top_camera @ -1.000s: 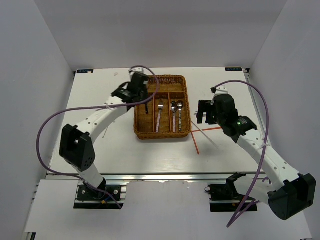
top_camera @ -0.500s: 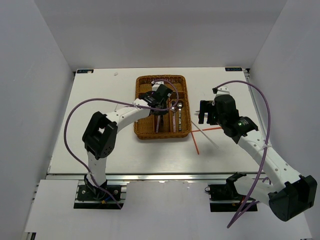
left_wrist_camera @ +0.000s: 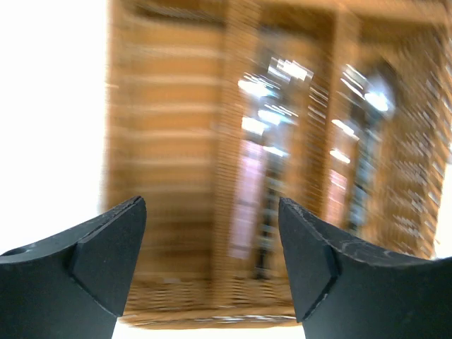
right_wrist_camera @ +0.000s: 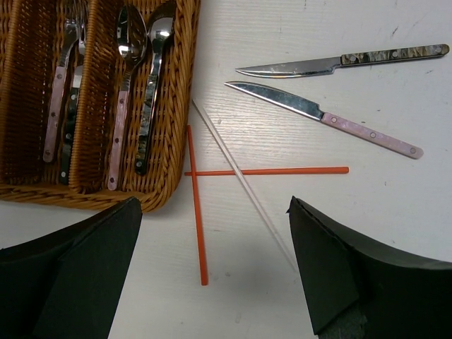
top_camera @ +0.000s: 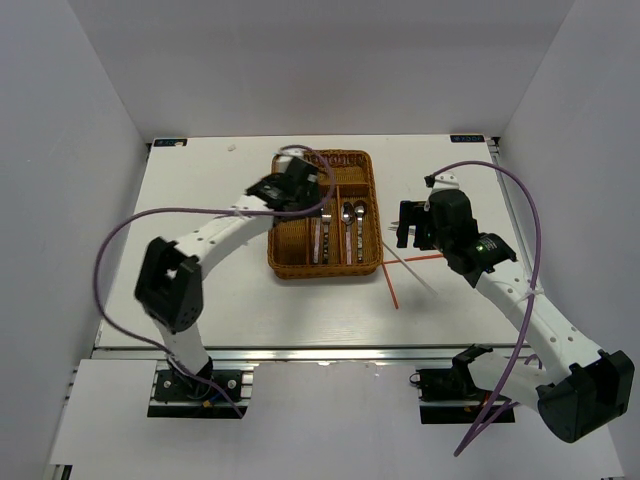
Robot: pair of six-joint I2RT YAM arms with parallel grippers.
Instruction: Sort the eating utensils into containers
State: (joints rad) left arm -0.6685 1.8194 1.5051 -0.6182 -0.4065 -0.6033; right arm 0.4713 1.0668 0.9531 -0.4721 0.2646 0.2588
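Observation:
The wicker tray [top_camera: 323,272] lies mid-table. Its narrow compartments hold forks [right_wrist_camera: 60,92] and spoons [right_wrist_camera: 131,42], pink- and dark-handled. My left gripper [top_camera: 300,192] hovers over the tray's left side, open and empty [left_wrist_camera: 211,205]; that view is blurred, with the tray's near wall [left_wrist_camera: 212,296] below the fingers. My right gripper [top_camera: 404,226] hangs open above the table right of the tray [right_wrist_camera: 180,92]. Under it [right_wrist_camera: 214,205] lie two red chopsticks [right_wrist_camera: 196,205] [right_wrist_camera: 268,171], crossed by a white chopstick [right_wrist_camera: 244,185].
Two table knives lie on the white table right of the tray, one dark-handled [right_wrist_camera: 339,62] and one pink-handled [right_wrist_camera: 325,116]. White walls close in the table at the back and both sides. Purple cables loop off both arms.
My left arm swung over the tray's narrow compartments and back to the left, and its gripper opened. A second utensil now lies beside the pink-handled fork. The right arm stayed still.

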